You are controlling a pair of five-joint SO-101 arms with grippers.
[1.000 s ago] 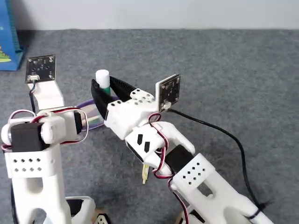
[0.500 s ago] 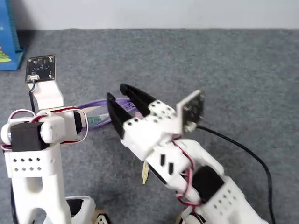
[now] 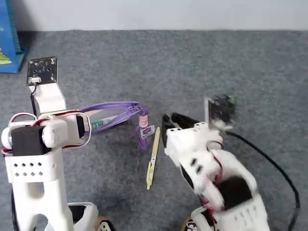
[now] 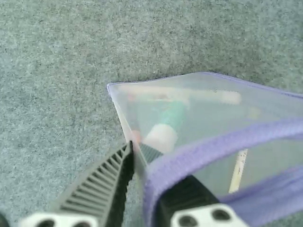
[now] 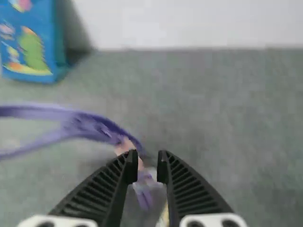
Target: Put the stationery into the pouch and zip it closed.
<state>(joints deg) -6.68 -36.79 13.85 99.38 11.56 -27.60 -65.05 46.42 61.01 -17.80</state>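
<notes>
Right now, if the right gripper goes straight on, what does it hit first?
Probably the zip pull of the pouch, which lies just ahead of the right gripper, though depth is unclear.

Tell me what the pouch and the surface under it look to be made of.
Pouch: looks like soft clear plastic film, slightly frosted, since the stationery inside shows through its wall. Its purple zip edging looks like woven fabric tape, though that is less sure. Surface: grey, matte, felt-like or carpet-like cloth, judging by its fuzzy speckled grain.

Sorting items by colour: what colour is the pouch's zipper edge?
Purple; the zipper edge shows best in the high view.
</notes>
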